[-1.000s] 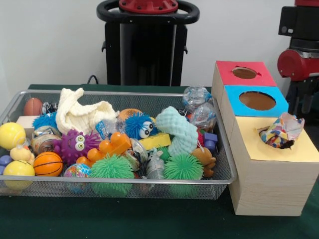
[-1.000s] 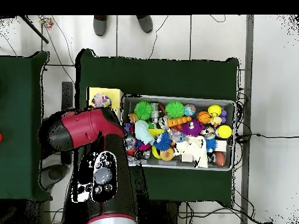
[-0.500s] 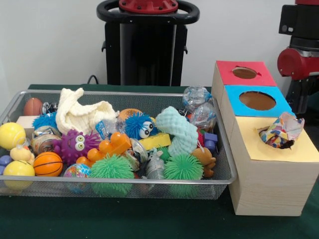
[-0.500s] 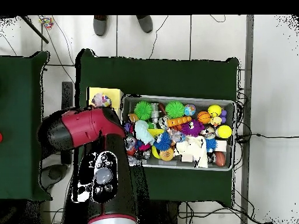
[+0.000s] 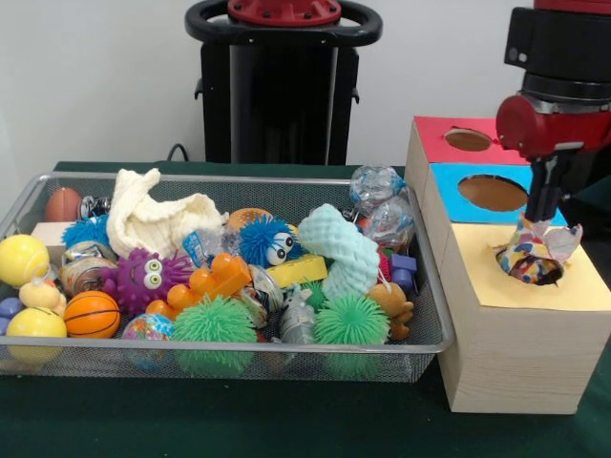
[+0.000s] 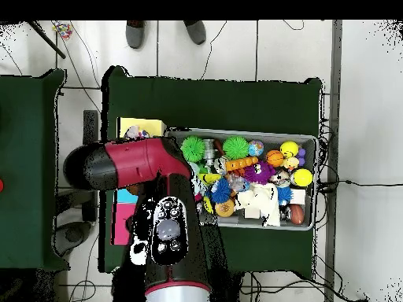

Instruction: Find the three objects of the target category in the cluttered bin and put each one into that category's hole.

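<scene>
A crumpled multicoloured foil ball [image 5: 537,256] sits wedged in the hole of the yellow panel [image 5: 573,286] on the wooden box, its top sticking out. My gripper [image 5: 540,219] hangs straight down onto the ball's upper edge, touching or nearly touching it. Two clear crinkly foil balls [image 5: 375,184] [image 5: 389,223] lie at the right end of the wire bin [image 5: 229,348]. In the overhead view my red arm [image 6: 138,161] covers the box and hides the gripper.
The box also has a blue panel with a hole [image 5: 493,193] and a red panel with a hole [image 5: 468,139]. The bin holds spiky balls, a basketball [image 5: 92,313], yellow balls, a white cloth [image 5: 153,219] and a teal sponge toy [image 5: 344,250]. A person's shoes [image 6: 135,33] show at the top.
My arm has shifted a little over the box, and the gripper is now at the foil ball in the yellow hole. The ball sits slightly lower.
</scene>
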`<action>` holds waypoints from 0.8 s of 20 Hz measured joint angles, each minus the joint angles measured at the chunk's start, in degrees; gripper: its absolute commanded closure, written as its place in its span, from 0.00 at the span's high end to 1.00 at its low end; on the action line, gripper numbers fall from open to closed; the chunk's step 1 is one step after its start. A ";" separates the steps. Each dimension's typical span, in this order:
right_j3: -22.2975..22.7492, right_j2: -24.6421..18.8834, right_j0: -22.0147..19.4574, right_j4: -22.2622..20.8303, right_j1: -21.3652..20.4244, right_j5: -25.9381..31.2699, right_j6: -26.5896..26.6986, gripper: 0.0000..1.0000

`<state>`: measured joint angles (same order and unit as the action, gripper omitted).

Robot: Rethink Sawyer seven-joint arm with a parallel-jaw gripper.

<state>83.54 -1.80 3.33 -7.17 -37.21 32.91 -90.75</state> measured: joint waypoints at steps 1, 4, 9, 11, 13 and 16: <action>-0.20 -0.15 -0.35 -0.01 0.01 0.48 0.00 0.00; -1.70 -0.51 -1.77 -0.06 0.23 3.41 0.00 0.00; -5.19 0.05 -1.56 -0.29 1.19 6.63 0.00 0.00; -6.66 0.43 -1.07 -0.54 1.74 7.21 0.00 0.00; -9.11 1.27 0.05 -1.16 2.83 7.41 0.00 0.00; -12.11 3.37 2.23 -2.15 4.64 7.42 0.00 0.00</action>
<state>71.44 1.58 5.57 -9.33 -32.57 40.33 -90.75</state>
